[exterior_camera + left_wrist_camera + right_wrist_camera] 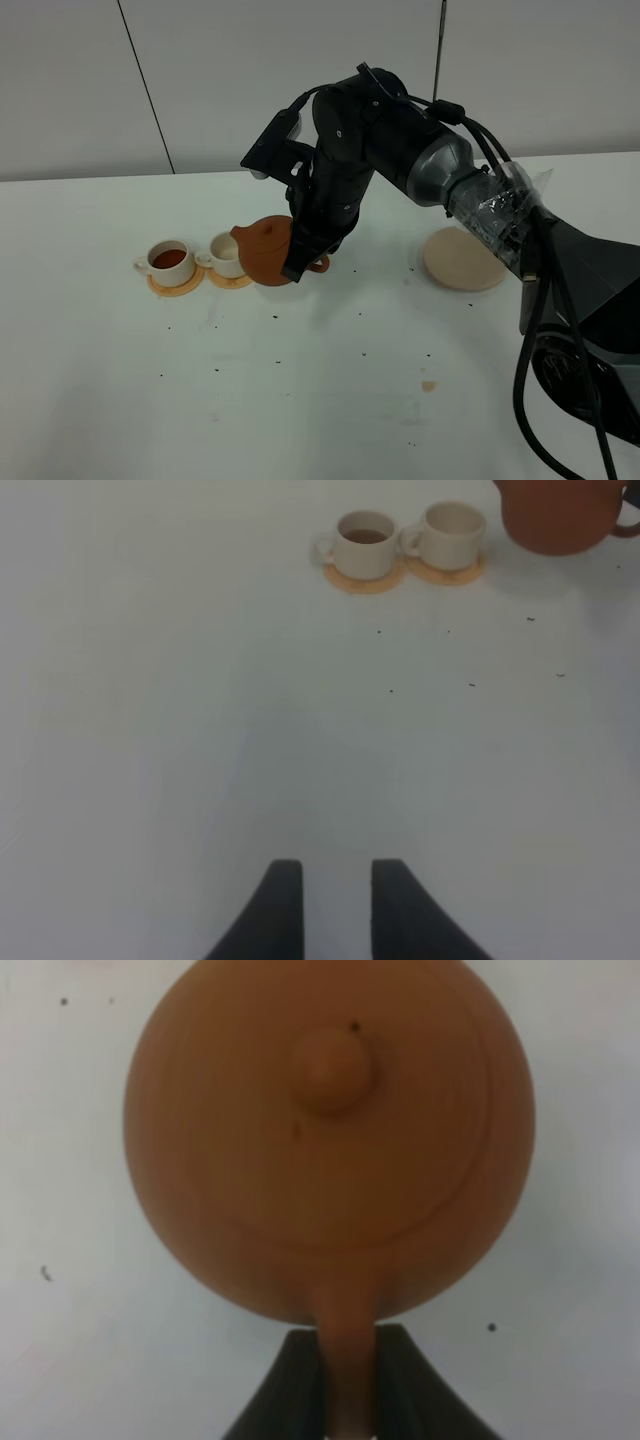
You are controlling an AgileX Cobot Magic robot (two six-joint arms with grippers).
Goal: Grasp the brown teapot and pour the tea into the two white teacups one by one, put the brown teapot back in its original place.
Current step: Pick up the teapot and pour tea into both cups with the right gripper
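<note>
So the right gripper [300, 265] has the brown teapot [265, 252] up off the desk [320, 400], left of centre in the overhead shot. In the right wrist view its fingers [400, 1380] are clamped tight on the pot's loop handle [350, 1360], with the lid knob facing the camera.

Progress, as far as I can judge:
- first teacup [169, 262], furthest left, has dark tea in it, so that pour looks done
- second teacup [226, 254], just to its right, looks pale and empty inside from the left wrist camera, so that's the one in hand. The spout [240, 236] sits just above its rim, pot touching or nearly touching the cup (can't tell which). I can't see any tea running
- beige saucer [463, 262], over at centre right, is bare, so putting the pot back there is left to do

Both cups are upright on their orange coasters [185, 290].

The left gripper [335, 910] hangs over bare desk well away from the cups, fingers a little apart with nothing between them.

There are small dark specks [365, 352] scattered on the desk plus a brownish spot lower right, maybe tea leaves and a drip, too small to say
</note>
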